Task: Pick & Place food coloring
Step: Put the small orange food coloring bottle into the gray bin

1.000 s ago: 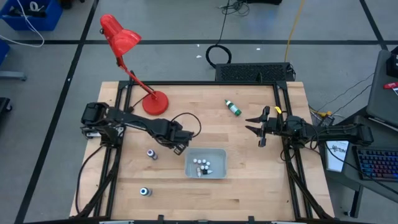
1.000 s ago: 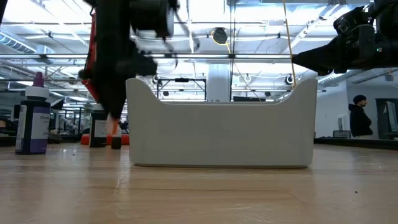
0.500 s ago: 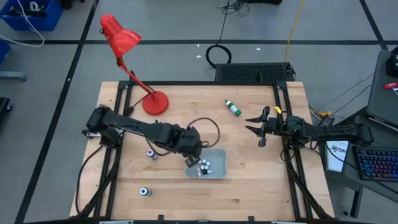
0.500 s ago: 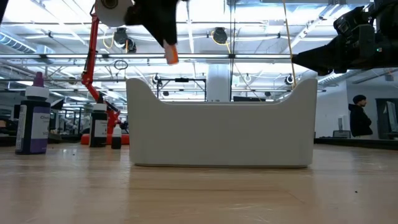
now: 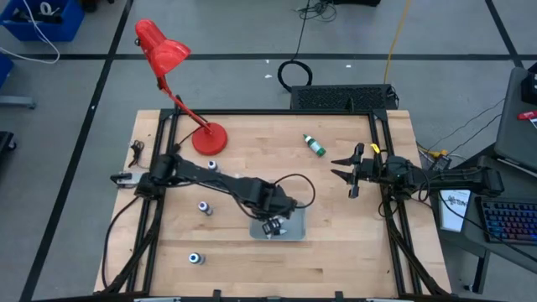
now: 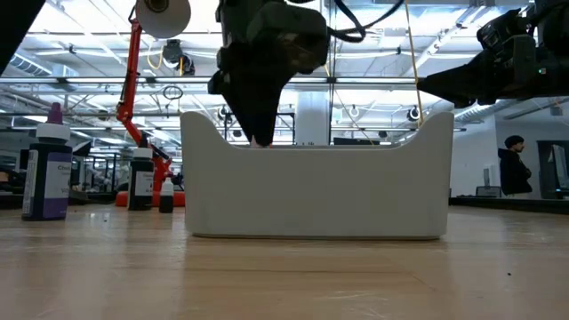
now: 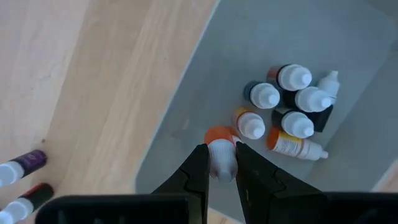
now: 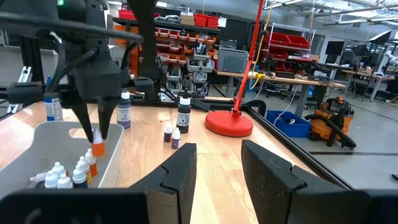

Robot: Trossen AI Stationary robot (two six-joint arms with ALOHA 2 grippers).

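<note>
The left tool (image 7: 217, 163) has been carried over the tray (image 5: 295, 231), clamped on an orange bottle (image 7: 219, 145). Upright bottles (image 7: 287, 99) below are being risked if released carelessly.

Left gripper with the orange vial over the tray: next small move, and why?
Probably lower a little, then open. The left gripper is shut on the orange vial, hanging over bare floor of the tray beside the vials already in it. The right gripper waits off to the side.
</note>
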